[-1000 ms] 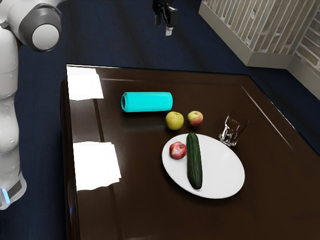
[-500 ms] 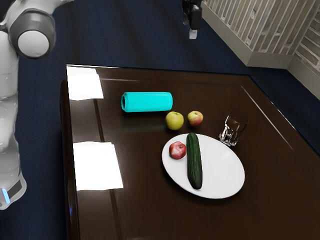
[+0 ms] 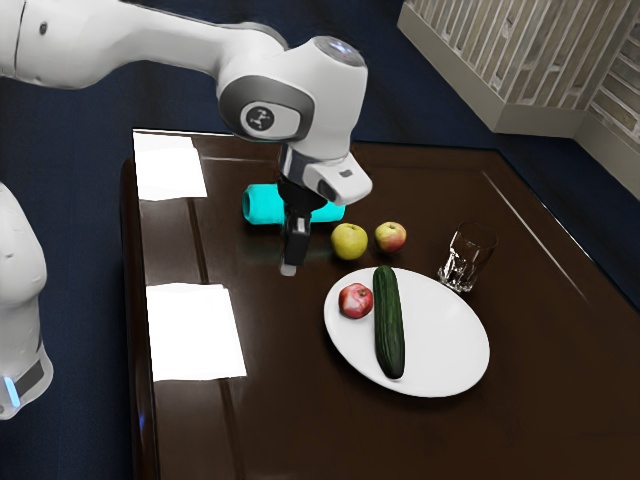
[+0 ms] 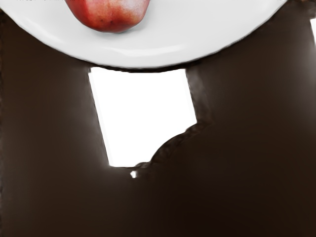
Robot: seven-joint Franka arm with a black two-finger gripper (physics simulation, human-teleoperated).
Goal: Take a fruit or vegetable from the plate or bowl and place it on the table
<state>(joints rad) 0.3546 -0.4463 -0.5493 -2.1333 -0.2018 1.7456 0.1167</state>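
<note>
- While the red apple (image 3: 355,301) sits on the plate (image 3: 440,340), near the rim toward the exterior view's left, the arm (image 3: 180,45) holds its jaws above the tabletop (image 3: 290,420), short of that rim. From where I stand I can't tell whether they are apart or together.
- If they come down from there without moving across first, I reckon they meet bare tabletop or the rim, and pressing on the rim could tip or slide the plate.
- The cucumber (image 3: 389,325) lies right beside the apple. Lowering around the fruit, one side of the jaws could land on the cucumber and roll it, or shove the apple toward the rim.
- Round and smooth, the apple may squirt away if the pinch lands above its middle or off to one side.
- Two more apples, a yellow-green one (image 3: 349,242) and a blushed one (image 3: 391,237), rest on the tabletop just past the plate's far rim. A wide approach might nudge them, and grabbing either would miss the point.
- Swinging the fruit toward the tabletop's far edge risks clipping the bottle (image 3: 263,205) on its side; going toward the exterior view's right, past the plate, risks the glass (image 3: 460,268).
- Let go too high, the apple could roll toward a tabletop edge.
</note>
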